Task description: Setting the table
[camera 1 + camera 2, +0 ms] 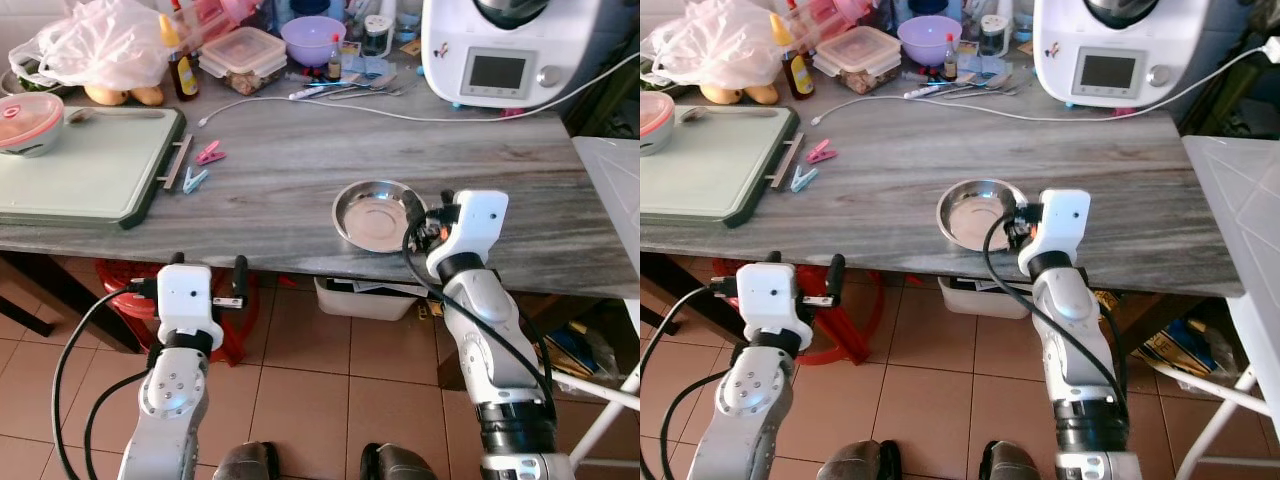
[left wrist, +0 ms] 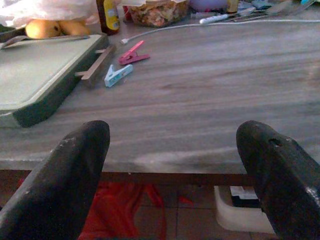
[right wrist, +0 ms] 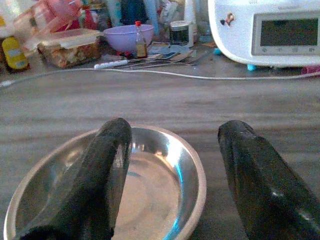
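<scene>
A shallow steel dish (image 1: 378, 214) sits empty near the front edge of the grey wooden table (image 1: 300, 190), a little right of the middle. The right gripper (image 3: 172, 175) hovers at that edge with its fingers spread apart, one finger over the dish's bowl and the other just outside its rim, grasping nothing. The left gripper (image 2: 175, 165) is held lower, in front of the table's front edge, fingers wide apart and empty. Along the back edge stands a clutter of containers: a lidded clear box (image 1: 243, 55) with brownish food inside, a lilac bowl (image 1: 313, 38) whose contents I cannot make out, a small dark-sauce bottle with a red cap (image 1: 334, 58), and a yellow-capped bottle (image 1: 178, 55). At the back right corner stands a big white kitchen machine (image 1: 500, 50), a separate cable (image 1: 400, 112) trailing across the tabletop. At the left edge lies a green board (image 1: 80, 170) carrying a pink-lidded bowl (image 1: 28, 122); two clothes pegs (image 1: 203, 165) lie just beside the board.
</scene>
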Controlling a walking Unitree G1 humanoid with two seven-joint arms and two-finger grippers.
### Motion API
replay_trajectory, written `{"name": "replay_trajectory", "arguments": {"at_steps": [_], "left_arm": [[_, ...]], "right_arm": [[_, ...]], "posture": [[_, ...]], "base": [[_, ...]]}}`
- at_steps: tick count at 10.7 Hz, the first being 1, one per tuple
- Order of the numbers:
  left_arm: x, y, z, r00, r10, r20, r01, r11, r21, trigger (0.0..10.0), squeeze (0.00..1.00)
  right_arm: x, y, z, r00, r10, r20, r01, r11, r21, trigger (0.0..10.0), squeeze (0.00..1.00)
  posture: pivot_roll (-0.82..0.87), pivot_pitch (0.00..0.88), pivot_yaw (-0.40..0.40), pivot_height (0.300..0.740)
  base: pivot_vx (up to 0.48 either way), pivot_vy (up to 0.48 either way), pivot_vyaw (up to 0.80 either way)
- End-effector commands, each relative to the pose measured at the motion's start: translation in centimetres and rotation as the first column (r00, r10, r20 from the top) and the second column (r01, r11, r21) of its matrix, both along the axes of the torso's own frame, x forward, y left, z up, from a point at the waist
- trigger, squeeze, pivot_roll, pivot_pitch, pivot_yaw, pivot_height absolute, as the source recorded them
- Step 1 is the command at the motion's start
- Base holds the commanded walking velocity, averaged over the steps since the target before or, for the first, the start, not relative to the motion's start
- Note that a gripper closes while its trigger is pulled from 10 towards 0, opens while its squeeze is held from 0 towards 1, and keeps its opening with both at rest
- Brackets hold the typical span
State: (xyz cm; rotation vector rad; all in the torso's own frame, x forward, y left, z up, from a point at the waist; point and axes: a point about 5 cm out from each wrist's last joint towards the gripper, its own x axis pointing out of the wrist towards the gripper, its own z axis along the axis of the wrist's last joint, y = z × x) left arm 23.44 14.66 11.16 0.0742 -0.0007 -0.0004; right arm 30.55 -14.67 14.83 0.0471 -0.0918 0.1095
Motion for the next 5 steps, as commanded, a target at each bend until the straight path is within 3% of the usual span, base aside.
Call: {"name": "replay_trajectory", "arguments": {"at_steps": [1,3,5], "left_arm": [[-0.1,0.2,0.0,1.0,0.009,-0.004,-0.009,1.0,0.002,10.0,0.0],[0.2,0.4,0.0,1.0,0.024,-0.002,-0.024,1.0,-0.004,10.0,0.0],[0.3,0.4,-0.1,1.0,0.03,-0.002,-0.03,1.0,-0.006,10.0,0.0]], "right_arm": [[-0.6,0.1,0.5,0.999,0.017,0.042,-0.015,0.999,-0.044,10.0,0.0],[-2.6,-0.8,0.2,0.998,0.0,0.059,0.005,0.996,-0.084,10.0,0.0],[-2.9,-1.5,-0.5,0.999,-0.03,0.031,0.033,0.994,-0.106,10.0,0.0]], "posture": [[0.05,0.126,0.022,0.74],[0.04,0.112,0.018,0.74],[0.03,0.105,0.018,0.74]], "base": [[-0.33,0.0,0.0],[-0.381,0.0,0.0],[-0.39,0.0,0.0]]}}
